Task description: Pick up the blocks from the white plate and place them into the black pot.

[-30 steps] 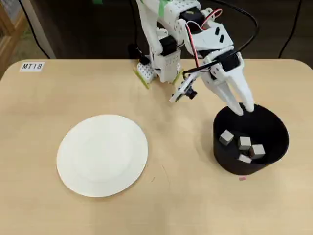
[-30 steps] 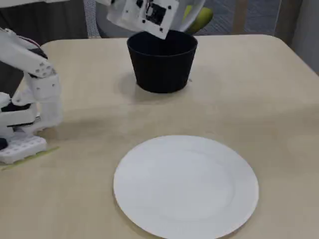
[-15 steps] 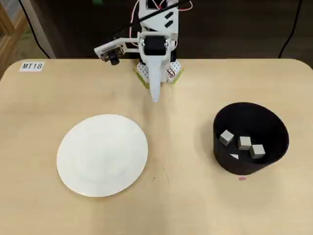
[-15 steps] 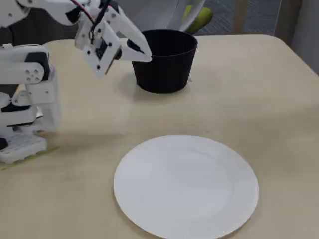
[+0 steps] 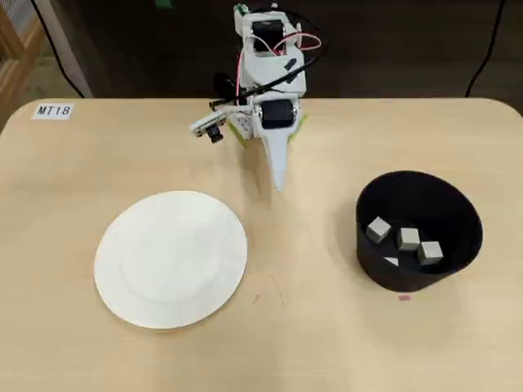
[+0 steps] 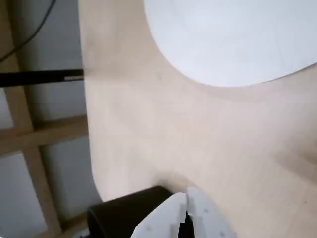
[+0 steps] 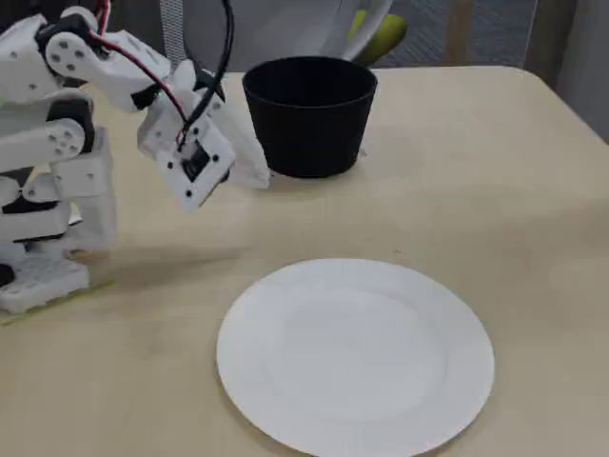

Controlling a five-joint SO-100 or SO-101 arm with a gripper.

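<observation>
The white plate (image 5: 172, 260) lies bare at the front left of the table in the overhead view; it also shows in the wrist view (image 6: 233, 39) and the fixed view (image 7: 357, 357). The black pot (image 5: 374, 273) stands at the right and holds the pale-grey blocks (image 5: 408, 238): three cubes show plainly and a sliver of another lies beneath them. In the fixed view the pot (image 7: 309, 124) hides its contents. My gripper (image 5: 279, 184) is shut and empty, folded back near the arm's base, apart from plate and pot. It also shows in the wrist view (image 6: 186, 198) and the fixed view (image 7: 252, 173).
The arm's base (image 5: 265, 73) stands at the table's back edge. A label reading MT18 (image 5: 54, 110) lies at the back left corner. A black wall, likely the pot (image 6: 126, 213), shows beside my fingers in the wrist view, near the table's rounded edge.
</observation>
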